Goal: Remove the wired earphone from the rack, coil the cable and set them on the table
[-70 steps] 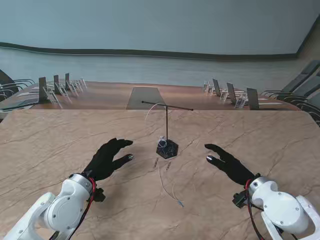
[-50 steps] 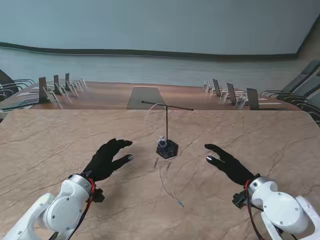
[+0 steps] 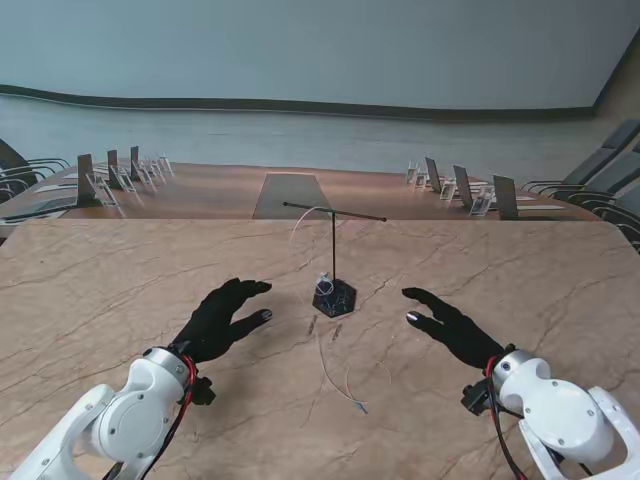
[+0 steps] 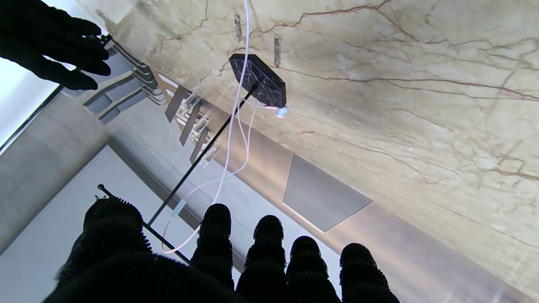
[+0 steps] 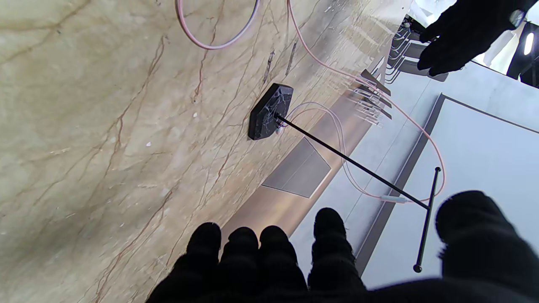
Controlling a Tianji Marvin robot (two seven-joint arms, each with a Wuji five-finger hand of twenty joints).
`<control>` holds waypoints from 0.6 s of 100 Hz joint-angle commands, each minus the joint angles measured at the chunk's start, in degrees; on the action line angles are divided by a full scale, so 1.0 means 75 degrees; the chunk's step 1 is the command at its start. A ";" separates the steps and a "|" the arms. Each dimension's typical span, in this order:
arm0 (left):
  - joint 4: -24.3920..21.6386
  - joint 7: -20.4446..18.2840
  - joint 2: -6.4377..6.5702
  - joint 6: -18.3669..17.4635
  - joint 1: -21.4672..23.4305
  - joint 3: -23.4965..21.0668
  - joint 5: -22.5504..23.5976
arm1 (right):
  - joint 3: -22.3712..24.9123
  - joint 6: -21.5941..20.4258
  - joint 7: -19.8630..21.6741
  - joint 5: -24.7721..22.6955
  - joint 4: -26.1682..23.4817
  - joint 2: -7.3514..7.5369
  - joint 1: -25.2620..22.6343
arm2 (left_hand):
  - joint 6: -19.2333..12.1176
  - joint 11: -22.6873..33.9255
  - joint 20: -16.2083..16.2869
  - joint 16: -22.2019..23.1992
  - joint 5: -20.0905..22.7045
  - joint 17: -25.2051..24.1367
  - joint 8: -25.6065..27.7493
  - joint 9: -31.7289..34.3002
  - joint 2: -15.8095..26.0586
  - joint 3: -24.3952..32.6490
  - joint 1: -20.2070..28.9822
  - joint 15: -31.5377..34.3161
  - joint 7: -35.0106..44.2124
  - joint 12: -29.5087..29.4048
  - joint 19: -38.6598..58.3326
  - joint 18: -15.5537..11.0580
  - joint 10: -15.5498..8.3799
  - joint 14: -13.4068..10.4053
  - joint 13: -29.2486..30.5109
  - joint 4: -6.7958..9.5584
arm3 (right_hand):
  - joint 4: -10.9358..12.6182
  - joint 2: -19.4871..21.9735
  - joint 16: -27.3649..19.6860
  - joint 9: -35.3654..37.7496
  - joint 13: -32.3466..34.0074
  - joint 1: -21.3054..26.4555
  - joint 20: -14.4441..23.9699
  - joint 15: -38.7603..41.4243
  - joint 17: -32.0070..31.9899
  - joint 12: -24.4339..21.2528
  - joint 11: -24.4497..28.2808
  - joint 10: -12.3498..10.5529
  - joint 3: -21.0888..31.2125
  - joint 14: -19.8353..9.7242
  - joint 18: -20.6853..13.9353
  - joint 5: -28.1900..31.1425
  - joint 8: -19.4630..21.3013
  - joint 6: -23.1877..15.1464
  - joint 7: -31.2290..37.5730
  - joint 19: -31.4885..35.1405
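Both hands (image 3: 225, 318) (image 3: 448, 325) empty, fingers spread, flanking rack (image 3: 333, 258). Earphone cable (image 3: 306, 218) draped over crossbar, tail on table. Best lift it up clear of bar, not sideways.

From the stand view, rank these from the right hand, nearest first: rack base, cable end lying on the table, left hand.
1. Cable end: on the table, to the left of the right hand and nearer to me.
2. Rack base: centre of the table, farther left, close to call with the cable end.
3. Left hand: to the left of the base.
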 commanded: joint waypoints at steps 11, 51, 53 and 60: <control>0.0121 -0.0076 -0.0052 0.0114 -0.0392 0.0253 -0.0133 | -0.0050 -0.0001 0.0099 0.0013 0.0174 0.0012 0.0216 | -0.0036 -0.0004 0.0170 0.0132 0.0025 -0.0060 0.0015 0.0120 0.0216 -0.0054 -0.0034 0.0002 -0.0131 0.0024 0.0023 -0.0134 0.0064 -0.0006 -0.0200 0.0135 | -0.0305 0.0348 -0.0105 -0.0192 -0.0243 -0.0172 -0.0056 -0.0083 0.0031 -0.0066 -0.0150 -0.0079 -0.0066 -0.0189 -0.0294 0.0053 0.0089 -0.0153 -0.0009 -0.0177; 0.0925 0.0121 -0.0165 0.0318 -0.1497 0.1054 -0.0403 | -0.0017 0.0000 0.0282 0.0114 0.0344 0.0043 0.0377 | 0.0392 0.0376 0.1289 0.0883 -0.0272 -0.0239 0.0117 0.0699 -0.0354 0.0000 -0.0198 0.0505 -0.0009 0.0805 0.0620 0.0252 0.0450 0.0538 0.0148 0.0204 | -0.0302 0.0355 -0.0079 -0.0196 -0.0247 -0.0141 -0.0028 -0.0080 0.0015 -0.0051 -0.0144 -0.0049 -0.0098 -0.0159 -0.0274 0.0059 0.0125 -0.0125 0.0113 -0.0151; 0.0965 0.0122 -0.0170 0.0322 -0.1549 0.1091 -0.0422 | -0.0018 0.0004 0.0284 0.0117 0.0346 0.0043 0.0382 | 0.0409 0.0409 0.1353 0.0907 -0.0320 -0.0250 0.0133 0.0682 -0.0358 0.0006 -0.0212 0.0515 0.0009 0.0874 0.0631 0.0243 0.0451 0.0527 0.0133 0.0207 | -0.0301 0.0357 -0.0078 -0.0196 -0.0246 -0.0138 -0.0027 -0.0080 0.0016 -0.0050 -0.0144 -0.0049 -0.0097 -0.0160 -0.0272 0.0058 0.0125 -0.0121 0.0119 -0.0149; 0.1093 0.0127 -0.0187 0.0342 -0.1713 0.1208 -0.0485 | -0.0021 0.0035 0.0290 0.0119 0.0344 0.0043 0.0395 | 0.0581 0.0515 0.1656 0.1035 -0.0336 -0.0287 0.0244 0.0725 -0.0445 0.0013 -0.0206 0.0617 0.0166 0.1150 0.0731 0.0293 0.0523 0.0634 0.0240 0.0204 | -0.0302 0.0354 -0.0075 -0.0194 -0.0246 -0.0139 -0.0023 -0.0080 0.0013 -0.0046 -0.0142 -0.0053 -0.0106 -0.0156 -0.0271 0.0057 0.0122 -0.0106 0.0138 -0.0146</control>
